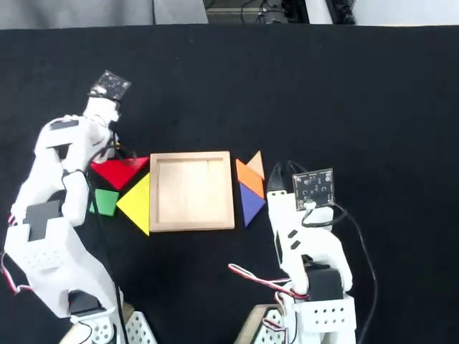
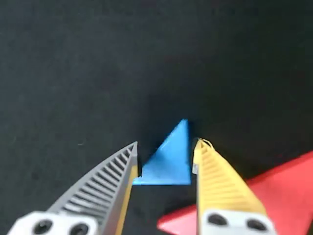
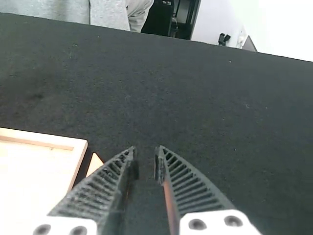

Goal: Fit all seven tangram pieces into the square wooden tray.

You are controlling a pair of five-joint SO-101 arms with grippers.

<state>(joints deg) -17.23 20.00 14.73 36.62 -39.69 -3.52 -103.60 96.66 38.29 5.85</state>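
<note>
- Left tool was open, one finger on each side of the small blue triangle, which lay flat on the table just beside the red triangle.
- Right tool was almost closed and empty, near a corner of the wooden tray.
- I judged that the slanted edges could let the thin piece slip or tilt when pinched. The yellow finger could also push the red triangle.
- From the left wrist view this grasp was plain. In the high view the arm stood over that spot, but there the tray held no piece yet.
</note>
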